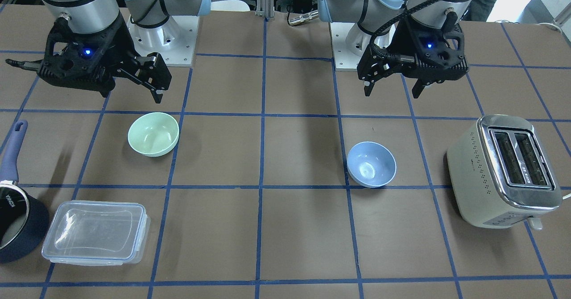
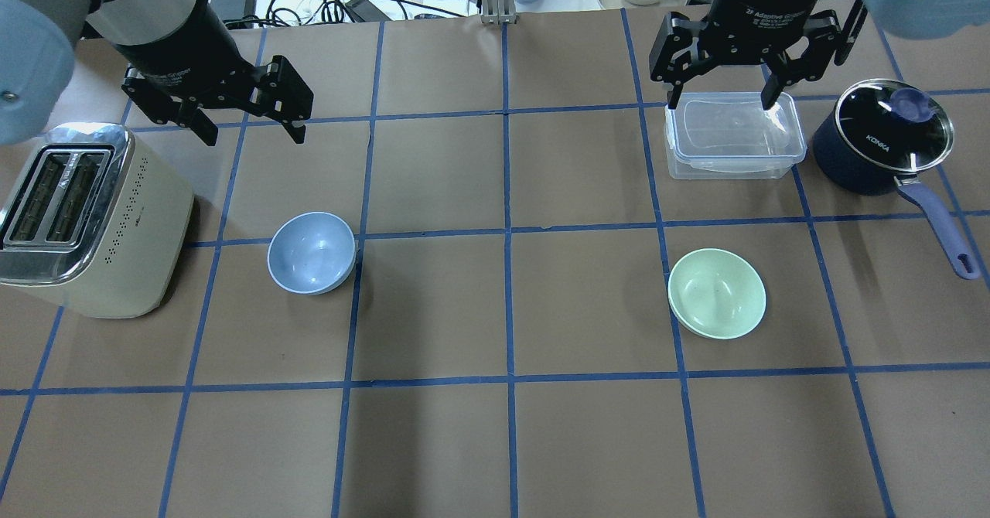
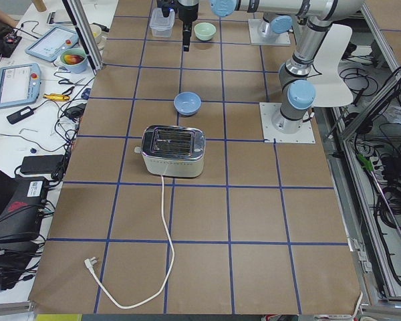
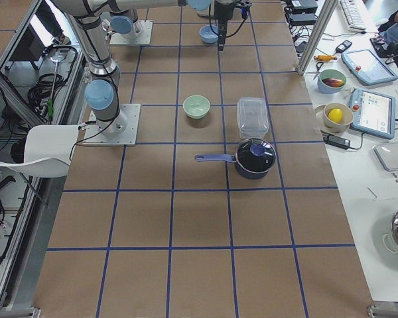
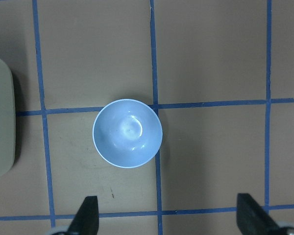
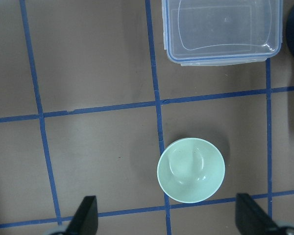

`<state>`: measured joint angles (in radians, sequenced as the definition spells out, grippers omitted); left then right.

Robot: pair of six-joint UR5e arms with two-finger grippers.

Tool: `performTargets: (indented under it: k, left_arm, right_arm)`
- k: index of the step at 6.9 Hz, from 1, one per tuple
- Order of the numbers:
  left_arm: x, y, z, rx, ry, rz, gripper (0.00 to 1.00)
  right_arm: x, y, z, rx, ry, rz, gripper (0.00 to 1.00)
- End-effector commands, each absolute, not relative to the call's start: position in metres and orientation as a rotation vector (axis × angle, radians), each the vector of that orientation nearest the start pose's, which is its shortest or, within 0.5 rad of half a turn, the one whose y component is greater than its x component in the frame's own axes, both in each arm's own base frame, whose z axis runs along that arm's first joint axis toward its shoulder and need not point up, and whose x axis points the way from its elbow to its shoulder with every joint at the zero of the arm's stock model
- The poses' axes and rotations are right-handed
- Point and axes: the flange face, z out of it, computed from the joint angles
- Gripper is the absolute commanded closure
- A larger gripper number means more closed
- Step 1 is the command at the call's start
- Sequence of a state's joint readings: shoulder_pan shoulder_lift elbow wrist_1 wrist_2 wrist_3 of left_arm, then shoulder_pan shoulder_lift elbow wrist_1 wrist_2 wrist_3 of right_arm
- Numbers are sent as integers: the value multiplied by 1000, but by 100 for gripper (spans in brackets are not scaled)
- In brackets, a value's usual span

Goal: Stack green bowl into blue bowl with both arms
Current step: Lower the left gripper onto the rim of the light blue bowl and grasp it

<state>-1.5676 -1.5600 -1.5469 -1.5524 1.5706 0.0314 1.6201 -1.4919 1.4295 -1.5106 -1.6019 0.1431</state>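
The green bowl (image 2: 717, 293) sits upright on the brown table, on my right side; it also shows in the front view (image 1: 153, 134) and the right wrist view (image 6: 191, 170). The blue bowl (image 2: 312, 253) sits upright on my left side, also in the front view (image 1: 371, 164) and the left wrist view (image 5: 127, 133). Both bowls are empty and far apart. My left gripper (image 2: 255, 138) hangs open and empty above the table, beyond the blue bowl. My right gripper (image 2: 719, 103) hangs open and empty short of a clear container, beyond the green bowl.
A cream toaster (image 2: 85, 216) stands left of the blue bowl. A clear plastic lidded container (image 2: 733, 135) and a dark navy saucepan (image 2: 882, 139) with a lid and long handle stand beyond the green bowl. Blue tape lines grid the table.
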Motion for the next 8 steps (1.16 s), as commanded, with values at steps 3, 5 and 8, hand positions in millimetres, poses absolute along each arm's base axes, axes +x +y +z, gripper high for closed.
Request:
performTargets:
  k: [3, 5, 8]
  left_arm:
    - [-133, -490, 497, 50, 3130, -53, 0]
    - [-135, -485, 436, 80, 3130, 148, 0]
    - [-138, -515, 301, 37, 3189, 79, 0]
  right_arm:
    - [158, -518, 511, 90, 3160, 0, 0]
    - [156, -518, 510, 94, 3159, 7, 0]
    - [156, -517, 509, 73, 3161, 17, 0]
